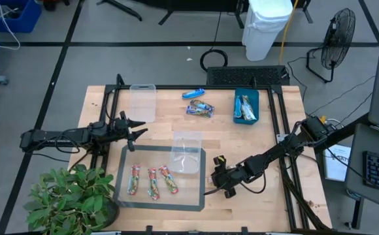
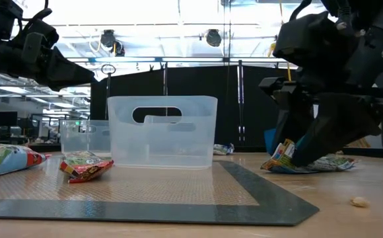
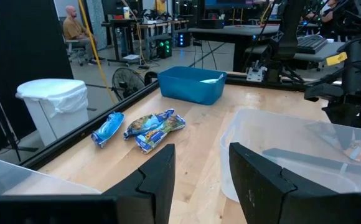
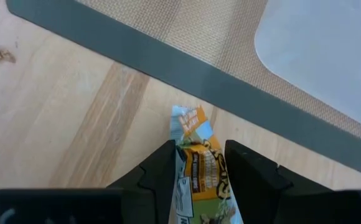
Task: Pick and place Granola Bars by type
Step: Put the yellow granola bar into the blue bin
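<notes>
Right wrist view | right tool [image 4: 199, 163] pinching granola bar [image 4: 199, 155] | long axis along fingers, tip toward mat [image 4: 187, 81]

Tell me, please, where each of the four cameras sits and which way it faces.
High: overhead, facing straight down; both arms, mat.
Low: at table height, facing level across; clear tub, right gripper.
Left wrist: on the left arm, facing across the table; left gripper open, empty.
Right wrist: on the right arm, facing down; its fingers around a tan-gold bar.
Shared: low and right wrist both show that bar.
</notes>
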Robot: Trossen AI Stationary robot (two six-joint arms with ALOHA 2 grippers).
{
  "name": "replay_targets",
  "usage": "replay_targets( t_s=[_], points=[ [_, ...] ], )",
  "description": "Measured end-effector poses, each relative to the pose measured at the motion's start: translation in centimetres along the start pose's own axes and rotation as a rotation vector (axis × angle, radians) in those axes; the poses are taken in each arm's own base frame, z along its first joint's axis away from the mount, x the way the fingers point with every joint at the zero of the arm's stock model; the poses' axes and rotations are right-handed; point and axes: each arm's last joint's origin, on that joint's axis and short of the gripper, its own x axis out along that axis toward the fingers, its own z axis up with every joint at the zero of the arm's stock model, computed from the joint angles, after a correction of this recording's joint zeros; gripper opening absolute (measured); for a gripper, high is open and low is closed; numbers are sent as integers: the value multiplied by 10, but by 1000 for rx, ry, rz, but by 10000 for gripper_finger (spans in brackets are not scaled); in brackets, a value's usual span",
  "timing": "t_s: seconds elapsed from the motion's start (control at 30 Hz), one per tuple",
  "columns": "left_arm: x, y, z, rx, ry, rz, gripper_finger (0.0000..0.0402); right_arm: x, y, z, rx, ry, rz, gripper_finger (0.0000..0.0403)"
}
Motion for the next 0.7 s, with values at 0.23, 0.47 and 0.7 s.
replay_targets(
  t_s=[0.23, 0.47, 0.7],
  points=[
    [0, 0, 0, 0, 0, 0, 157, 0, 0, 2, 6, -22, 3, 125],
    [0, 0, 0, 0, 0, 0, 157, 0, 0, 2, 3, -19, 4, 58],
    [0, 0, 0, 0, 0, 0, 157, 0, 0, 1, -51, -13, 4, 8]
  ],
)
